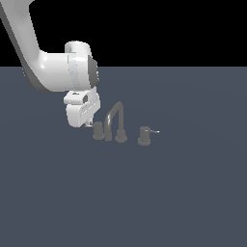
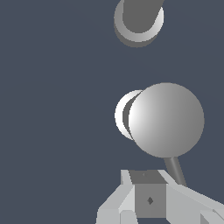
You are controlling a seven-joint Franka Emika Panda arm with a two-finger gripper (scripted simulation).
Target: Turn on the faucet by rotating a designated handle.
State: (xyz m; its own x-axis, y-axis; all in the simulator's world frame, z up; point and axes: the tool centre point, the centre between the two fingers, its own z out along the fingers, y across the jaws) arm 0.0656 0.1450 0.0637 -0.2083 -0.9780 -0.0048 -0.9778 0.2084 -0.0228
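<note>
Noting the faucet [image 1: 118, 124] standing mid-floor: dull grey metal, tall arched spout [image 1: 115, 116] on a round base, flanked by two short round knobs. Identifying the handle [image 1: 98, 130] as the knob on the exterior view's left, thin lever [image 2: 176, 170] projecting from it; twin knob [image 1: 144, 135] sitting on the exterior view's right, well apart from the arm.

Judging the handle rigid, smooth, probably slippery on its rounded top, turning stiffly about its upright axis; not fragile. Recommending contact on the lever near its free end rather than the knob, pushing sideways for leverage.

Observing the gripper [image 1: 88, 124] hanging just beside the handle, low to the floor. Seeing the fingers [image 2: 151, 199] close together in the wrist view, the lever passing alongside; unable to confirm any gap between them or any hold on the lever.
</note>
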